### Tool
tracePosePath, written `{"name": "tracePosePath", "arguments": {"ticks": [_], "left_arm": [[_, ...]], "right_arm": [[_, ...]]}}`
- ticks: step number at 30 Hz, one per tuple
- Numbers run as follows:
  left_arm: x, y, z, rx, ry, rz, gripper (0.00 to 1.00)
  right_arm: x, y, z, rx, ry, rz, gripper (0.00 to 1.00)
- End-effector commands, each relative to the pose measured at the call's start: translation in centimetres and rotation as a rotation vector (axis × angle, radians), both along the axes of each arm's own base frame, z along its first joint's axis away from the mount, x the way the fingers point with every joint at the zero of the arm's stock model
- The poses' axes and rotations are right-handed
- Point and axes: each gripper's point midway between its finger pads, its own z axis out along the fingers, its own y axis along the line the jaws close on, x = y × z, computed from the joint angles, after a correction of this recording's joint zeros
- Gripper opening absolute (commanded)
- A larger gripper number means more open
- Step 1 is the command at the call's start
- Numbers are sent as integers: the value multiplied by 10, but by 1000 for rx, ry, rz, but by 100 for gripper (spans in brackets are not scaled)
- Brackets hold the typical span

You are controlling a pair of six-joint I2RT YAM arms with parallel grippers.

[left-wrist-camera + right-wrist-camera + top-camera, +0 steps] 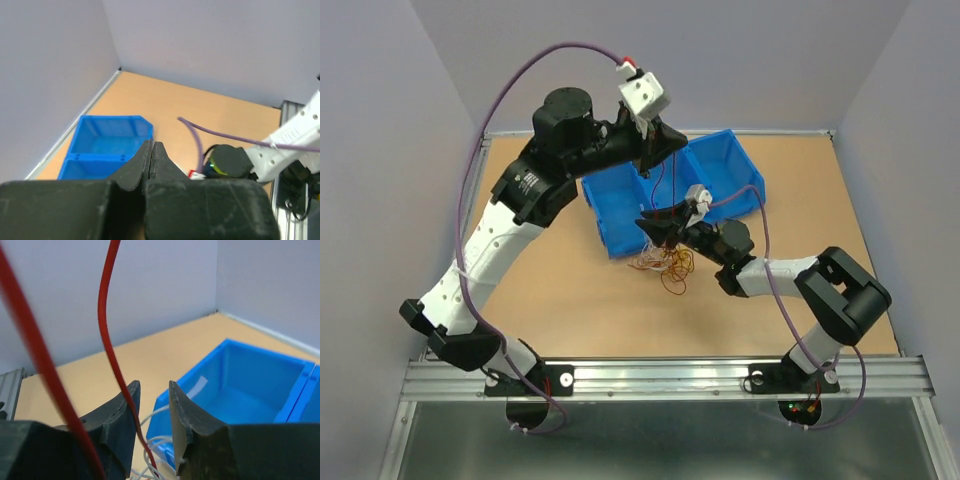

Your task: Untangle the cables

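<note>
L tool (151, 144) jaws together, prob. pinching the red cable (106, 330); the grip itself is hidden. R tool (154, 386) jaws slightly apart, that cable running between them. Cable bunch (660, 265) lies on the surface (560, 300) just beside the blue bin (620, 240), partly hidden under the R tool.

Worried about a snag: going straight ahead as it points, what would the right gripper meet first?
The right gripper likely meets the red wire between its jaws first, then the blue bin.
</note>
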Motion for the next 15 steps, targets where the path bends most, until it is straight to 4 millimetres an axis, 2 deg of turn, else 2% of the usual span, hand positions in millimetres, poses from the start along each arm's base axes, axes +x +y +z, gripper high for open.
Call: {"name": "tracePosePath", "arguments": {"ticks": [1, 2, 4, 5, 6, 8, 9, 10, 12, 13, 15], "left_arm": [[-26, 76, 177, -373, -281, 226, 0], [-25, 87, 188, -414, -278, 276, 0], [-38, 112, 216, -498, -314, 322, 0], [-41, 121, 222, -525, -322, 347, 0], [-46, 139, 231, -576, -336, 395, 0], [-51, 150, 232, -612, -348, 421, 0], [-60, 171, 238, -658, -358, 467, 0], [-51, 163, 224, -640, -352, 471, 0], [-55, 159, 213, -607, -361, 440, 0], [-45, 139, 188, -530, -343, 405, 0], [-43, 115, 158, -430, -333, 324, 0]], "right_arm": [[-20, -7, -47, -7, 53, 25, 28], [-18, -10, -54, -10, 72, 9, 27], [-17, -12, -68, -25, 98, -10, 25], [-17, -15, -77, -35, 119, -23, 25], [-14, -17, -86, -40, 134, -47, 25], [-15, -20, -95, -49, 147, -58, 25], [-15, -24, -105, -63, 164, -73, 25], [-15, -26, -102, -51, 150, -83, 24], [-21, -32, -102, -38, 146, -87, 20], [-24, -33, -91, -11, 119, -77, 19], [-29, -34, -85, -3, 112, -64, 18]]}}
